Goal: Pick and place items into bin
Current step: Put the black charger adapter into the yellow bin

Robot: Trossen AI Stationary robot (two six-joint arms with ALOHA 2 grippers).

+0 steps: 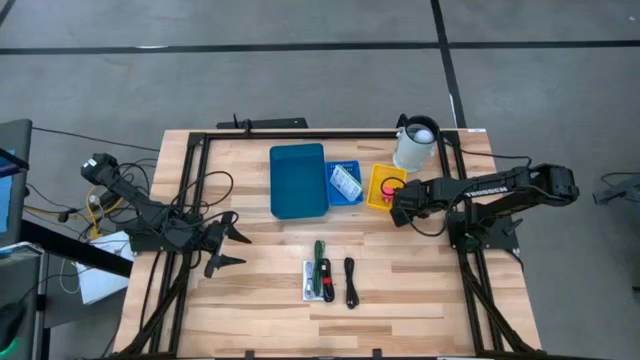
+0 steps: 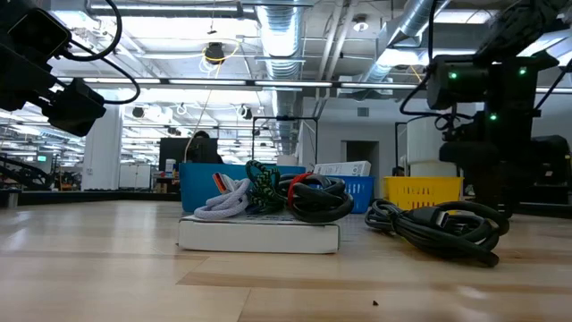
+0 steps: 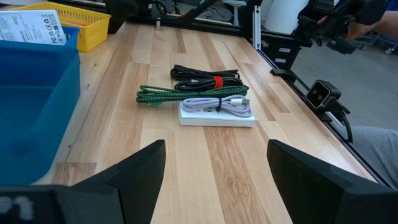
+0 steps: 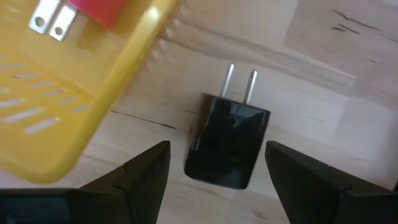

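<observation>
With my right gripper fingers spread and empty over the black plug, probably beside the yellow basket, I'd centre, then descend.

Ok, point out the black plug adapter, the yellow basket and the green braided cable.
black plug adapter [image 4: 225,147], right wrist view, middle of its body.
yellow basket [image 4: 81,134], right wrist view, its side wall.
green braided cable [image 3: 186,94], left wrist view, middle of the coil.
</observation>
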